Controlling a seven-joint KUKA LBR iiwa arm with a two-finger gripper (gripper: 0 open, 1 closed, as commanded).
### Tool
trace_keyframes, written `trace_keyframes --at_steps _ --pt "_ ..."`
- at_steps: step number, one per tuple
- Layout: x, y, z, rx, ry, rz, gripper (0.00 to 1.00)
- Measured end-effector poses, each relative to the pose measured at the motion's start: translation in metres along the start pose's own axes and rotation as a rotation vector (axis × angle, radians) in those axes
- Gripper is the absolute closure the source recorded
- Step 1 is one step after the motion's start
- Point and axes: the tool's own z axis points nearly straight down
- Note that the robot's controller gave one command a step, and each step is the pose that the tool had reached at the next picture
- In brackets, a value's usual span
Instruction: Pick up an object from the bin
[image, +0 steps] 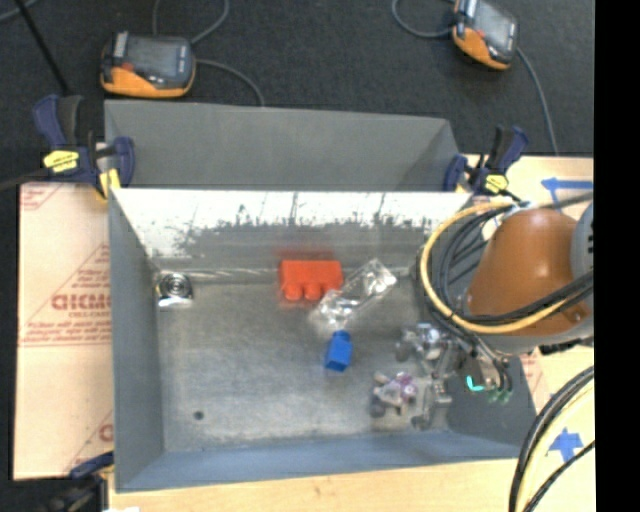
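Closest to the near wall of the grey metal bin (136, 400), in its right-hand corner, the gripper (428, 378) hangs low over the floor. A small grey-and-purple lumpy thing (393, 390) lies just beside it on the left, likely the one to be picked. Whether the tool is wide, narrow or already on it I cannot tell, as its metal parts merge with that thing. A little farther in lies a small blue plastic cylinder (339, 352), then a crumpled clear plastic wrapper (352, 295) touching an orange-red toy brick (310, 279). A silver metal ring (174, 288) sits well apart by the left wall. All lie loose, as if tipped in. The arm comes over the right wall, its orange domed cover (520, 270) and looped cables (440, 250) above, wrist turned down, which suits a straight descent.
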Motion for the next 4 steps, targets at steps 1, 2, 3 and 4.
trace_keyframes --at_steps 1,2,3,4 --pt "-0.008 0.002 0.084 0.001 -0.007 -0.016 0.0" --pt "-0.009 0.001 0.081 0.002 -0.01 -0.021 1.0" --pt "-0.012 -0.008 0.003 0.003 -0.015 -0.018 1.0" --pt "-0.029 -0.012 -0.105 0.003 -0.018 -0.016 1.0"
